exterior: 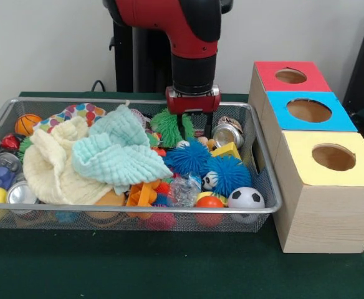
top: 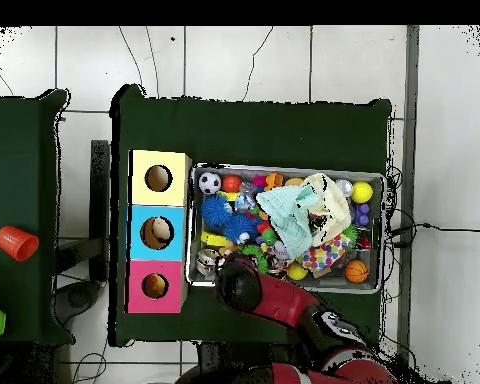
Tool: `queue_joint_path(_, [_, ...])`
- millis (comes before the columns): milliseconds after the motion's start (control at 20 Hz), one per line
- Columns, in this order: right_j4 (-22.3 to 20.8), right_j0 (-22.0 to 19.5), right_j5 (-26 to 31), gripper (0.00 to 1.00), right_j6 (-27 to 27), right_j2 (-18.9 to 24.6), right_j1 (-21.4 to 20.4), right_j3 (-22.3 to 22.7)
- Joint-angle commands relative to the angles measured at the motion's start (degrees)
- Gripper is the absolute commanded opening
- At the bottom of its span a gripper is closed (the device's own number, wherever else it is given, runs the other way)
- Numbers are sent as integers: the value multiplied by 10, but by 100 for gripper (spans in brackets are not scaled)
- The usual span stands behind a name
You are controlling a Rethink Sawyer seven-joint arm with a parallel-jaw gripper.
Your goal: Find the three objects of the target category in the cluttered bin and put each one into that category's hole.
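Front view: red-and-black arm's gripper down in the silver wire-mesh bin beside the spiky green ball; whether it grips anything, cannot tell. Overhead view: bin beside the box row; round hole in red-topped wooden box nearest the robot

The front view looks down from above across the green table, close to its near edge, facing the robot's pedestal at the far edge; the wire bin fills most of the picture, the three boxes stand at the right. The overhead view hangs high above, looking straight down, far enough to take in the whole table and surrounding floor. Both share the bin, the boxes and the arm.
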Motion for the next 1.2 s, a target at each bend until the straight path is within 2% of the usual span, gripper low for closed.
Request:
queue_joint_path(50, [-2,-26,-57,100,118,14,92,-71])
queue_joint_path(850, [-15,-50,-70,100,118,41,111,-77])
queue_joint_path(1200, [-23,-54,-60,100,118,44,107,-80])
